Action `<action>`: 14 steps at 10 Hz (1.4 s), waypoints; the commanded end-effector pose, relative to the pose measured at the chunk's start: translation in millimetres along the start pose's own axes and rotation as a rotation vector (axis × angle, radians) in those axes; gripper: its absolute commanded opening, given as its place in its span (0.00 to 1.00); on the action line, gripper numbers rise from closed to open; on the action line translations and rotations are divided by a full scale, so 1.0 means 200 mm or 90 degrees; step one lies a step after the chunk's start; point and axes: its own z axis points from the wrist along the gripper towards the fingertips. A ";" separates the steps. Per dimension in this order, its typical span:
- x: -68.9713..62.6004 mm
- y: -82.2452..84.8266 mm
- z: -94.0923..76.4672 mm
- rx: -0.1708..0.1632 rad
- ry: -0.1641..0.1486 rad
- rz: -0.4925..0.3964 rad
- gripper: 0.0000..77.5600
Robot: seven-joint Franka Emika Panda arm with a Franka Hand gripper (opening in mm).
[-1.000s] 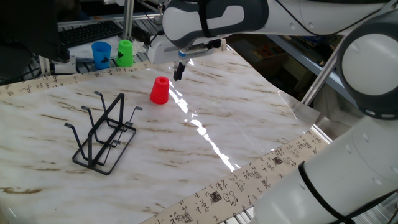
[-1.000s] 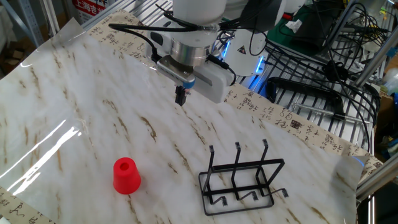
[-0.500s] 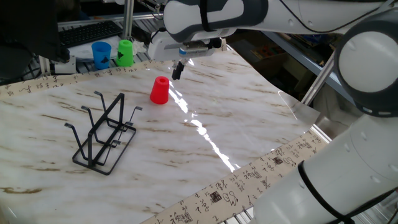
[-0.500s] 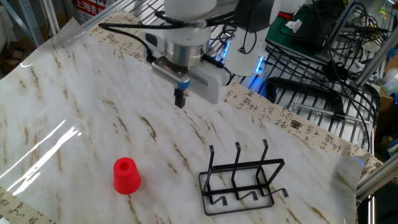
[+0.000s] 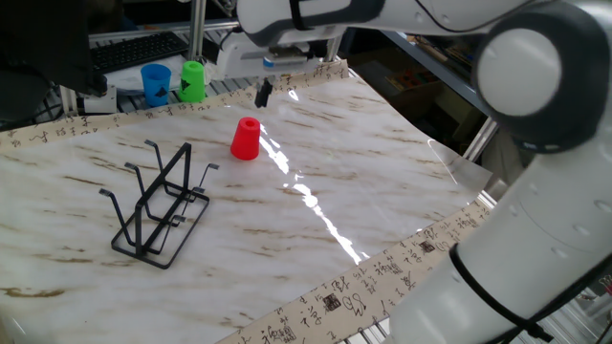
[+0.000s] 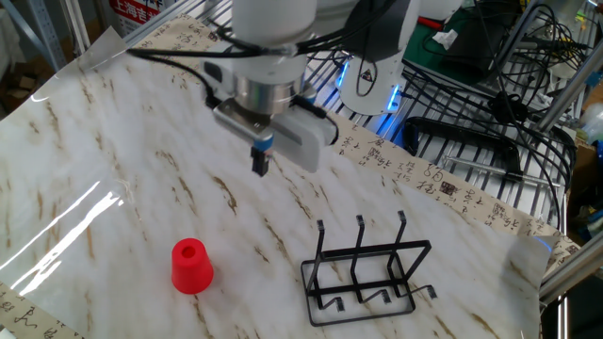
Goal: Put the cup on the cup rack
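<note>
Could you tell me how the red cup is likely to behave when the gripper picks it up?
The red cup stands upside down, wide rim on the marbled table, so it probably won't tip or roll. It looks like small thin plastic, likely light. Its tapered, smooth sides may slip downward between the fingers of the gripper.

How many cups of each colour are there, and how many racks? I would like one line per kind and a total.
Red cup: 1
Blue cup: 1
Green cup: 1
Black wire cup rack: 1
Total: 4
</note>
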 end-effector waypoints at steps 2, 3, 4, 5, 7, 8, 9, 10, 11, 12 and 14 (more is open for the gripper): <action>-0.11 -0.03 0.00 0.002 0.000 0.000 0.00; -0.16 -0.04 0.01 0.001 0.001 0.000 0.00; -0.18 -0.05 0.03 -0.001 0.001 -0.004 0.00; -0.19 -0.06 0.03 -0.002 0.000 -0.005 0.00; -0.20 -0.08 0.05 -0.002 -0.001 -0.005 0.00; -0.20 -0.09 0.05 -0.005 -0.003 -0.001 0.00; -0.19 -0.10 0.06 -0.007 -0.009 0.001 0.00; -0.19 -0.10 0.06 -0.008 -0.010 0.001 0.00; -0.19 -0.10 0.06 -0.026 -0.012 0.001 0.00; -0.19 -0.10 0.06 -0.021 -0.015 -0.001 0.00; -0.19 -0.10 0.06 -0.029 -0.019 0.010 0.00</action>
